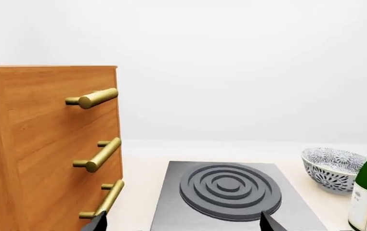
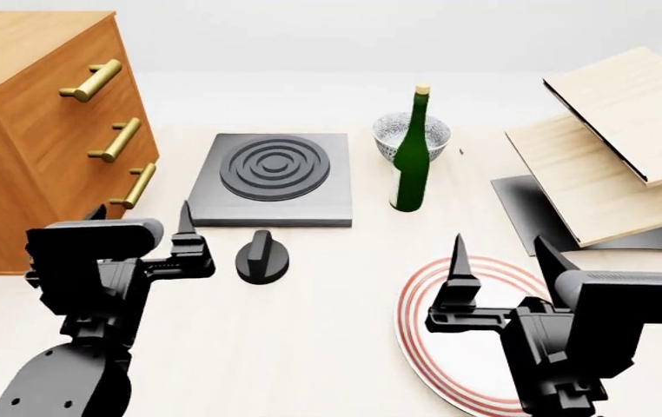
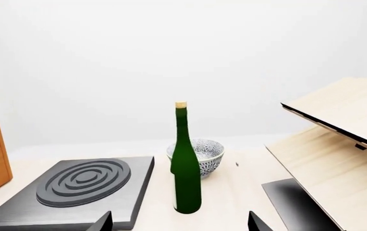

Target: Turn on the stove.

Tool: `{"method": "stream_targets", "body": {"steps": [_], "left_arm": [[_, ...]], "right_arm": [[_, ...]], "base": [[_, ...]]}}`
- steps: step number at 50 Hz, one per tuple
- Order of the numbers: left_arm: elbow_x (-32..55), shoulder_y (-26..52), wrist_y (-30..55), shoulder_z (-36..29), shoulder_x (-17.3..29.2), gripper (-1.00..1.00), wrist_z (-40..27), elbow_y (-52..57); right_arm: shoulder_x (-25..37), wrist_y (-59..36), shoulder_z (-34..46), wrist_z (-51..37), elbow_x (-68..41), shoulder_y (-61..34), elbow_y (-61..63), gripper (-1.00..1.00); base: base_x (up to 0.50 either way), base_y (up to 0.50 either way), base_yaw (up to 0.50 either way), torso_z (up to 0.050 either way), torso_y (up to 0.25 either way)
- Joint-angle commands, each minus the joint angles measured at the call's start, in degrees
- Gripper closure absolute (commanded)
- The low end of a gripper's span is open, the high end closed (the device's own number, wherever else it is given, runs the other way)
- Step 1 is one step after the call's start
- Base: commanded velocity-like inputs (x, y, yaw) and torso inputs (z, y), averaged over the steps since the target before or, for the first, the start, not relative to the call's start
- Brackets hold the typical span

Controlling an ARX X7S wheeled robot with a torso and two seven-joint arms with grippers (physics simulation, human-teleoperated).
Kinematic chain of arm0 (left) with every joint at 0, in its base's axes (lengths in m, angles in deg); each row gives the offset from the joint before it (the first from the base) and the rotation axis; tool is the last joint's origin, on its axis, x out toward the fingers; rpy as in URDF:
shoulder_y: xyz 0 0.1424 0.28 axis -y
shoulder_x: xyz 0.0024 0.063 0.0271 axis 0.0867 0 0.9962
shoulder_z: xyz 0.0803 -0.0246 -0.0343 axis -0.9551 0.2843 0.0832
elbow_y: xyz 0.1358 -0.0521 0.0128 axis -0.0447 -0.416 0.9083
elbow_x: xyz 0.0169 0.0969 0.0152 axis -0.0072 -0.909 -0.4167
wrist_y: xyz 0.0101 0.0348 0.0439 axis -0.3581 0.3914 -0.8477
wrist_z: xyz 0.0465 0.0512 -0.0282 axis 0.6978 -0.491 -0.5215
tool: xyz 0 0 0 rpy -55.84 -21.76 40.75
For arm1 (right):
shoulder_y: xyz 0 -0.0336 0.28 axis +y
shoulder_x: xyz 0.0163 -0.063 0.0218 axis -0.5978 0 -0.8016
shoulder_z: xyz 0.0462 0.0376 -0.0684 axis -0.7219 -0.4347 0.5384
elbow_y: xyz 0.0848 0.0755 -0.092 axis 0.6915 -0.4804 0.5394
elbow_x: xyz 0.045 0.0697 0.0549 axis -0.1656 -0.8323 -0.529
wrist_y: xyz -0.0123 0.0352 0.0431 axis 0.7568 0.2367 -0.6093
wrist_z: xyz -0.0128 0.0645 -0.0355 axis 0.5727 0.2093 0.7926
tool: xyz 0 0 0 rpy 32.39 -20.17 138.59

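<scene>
Your left gripper (image 2: 140, 228) hangs over the table with its two black fingers spread wide and nothing between them. One finger (image 2: 185, 219) is clear in the head view. The other is mostly hidden behind the wrist block. The small black round knob with its upright ridge (image 2: 261, 256) lies just to the gripper's right and roughly level with the fingertips, not touching either finger. Its ridge points roughly away from you.

The flat dark grey square hotplate slab with raised concentric rings (image 2: 274, 177) sits ahead of the left gripper, beyond the knob. In the left wrist view the slab (image 1: 229, 191) lies ahead and off to the right, so the arm is still left of the stove. The knob itself does not show there.

Judgement: the spread fingers suit a straddle of the ridge, so you would shift right, descend, close, then twist.

The wooden drawer chest with brass bar handles (image 2: 42, 122) stands close on the gripper's left, so keep the elbow clear.

Your right gripper (image 2: 505, 261) is also spread and empty, over the white plate with red rim rings (image 2: 424, 304). The tall green glass bottle (image 2: 409, 156) and the patterned blue-white bowl (image 2: 413, 130) stand ahead of it. The pale tilted wooden shelf rack (image 2: 609, 139) is ahead on its right. Judgement: it is parked clear of the reach.
</scene>
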Motion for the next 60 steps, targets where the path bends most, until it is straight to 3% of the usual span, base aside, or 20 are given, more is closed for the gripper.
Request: {"method": "stream_targets", "body": {"steps": [1,5,27,46,60], "left_arm": [[-9.8,4.3,-25.4,-4.1,1.1,-1.0,-0.6,-30.6],[-10.3,7.9,-33.6,-4.1,0.5,-1.0,-0.6,-44.3],[-14.5,16.9,-54.1,-7.3,-2.0,-1.0,-4.0,-78.4],[-14.8,15.1,-52.5,-9.7,-5.7,-1.0,-4.1,-76.8],[-14.3,25.5,-64.7,-10.9,-10.0,-1.0,-4.8,-103.0]], "right_arm": [[0.5,1.5,1.2,-0.3,0.5,0.6,-1.1,-1.0],[0.8,1.3,1.2,-0.5,0.3,0.6,-0.8,-1.0],[1.3,3.9,1.4,-0.9,0.0,2.0,-2.1,-1.0],[1.6,6.0,1.5,-1.1,-0.3,2.9,-3.8,-1.0],[2.0,6.2,1.0,-1.4,-1.3,3.2,-3.8,-1.0]], "base": [[0.0,0.0,0.0,0.0,0.0],[0.0,0.0,0.0,0.0,0.0],[0.0,0.0,0.0,0.0,0.0],[0.0,0.0,0.0,0.0,0.0],[0.0,0.0,0.0,0.0,0.0]]}}
